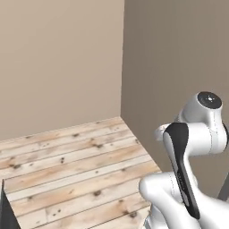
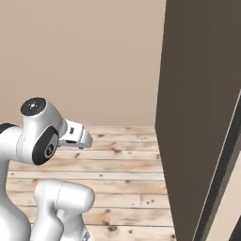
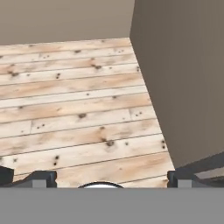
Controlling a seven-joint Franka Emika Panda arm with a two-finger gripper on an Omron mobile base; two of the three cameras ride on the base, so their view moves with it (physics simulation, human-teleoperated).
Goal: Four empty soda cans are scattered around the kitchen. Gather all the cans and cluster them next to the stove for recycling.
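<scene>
The kitchen shows as a bare corner. A light plank floor (image 1: 71,170) with dark knots fills the lower left of the left base view. Beige walls (image 1: 58,62) rise behind it, meeting at a vertical seam right of centre. A dark brown panel (image 2: 202,117) stands at the right of the right base view.

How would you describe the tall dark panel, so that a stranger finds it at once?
Start from the light plank floor below the beige wall. On its right rises the tall dark panel. Unlike the pale wall, it is dark brown-grey and stands much nearer the camera.
</scene>
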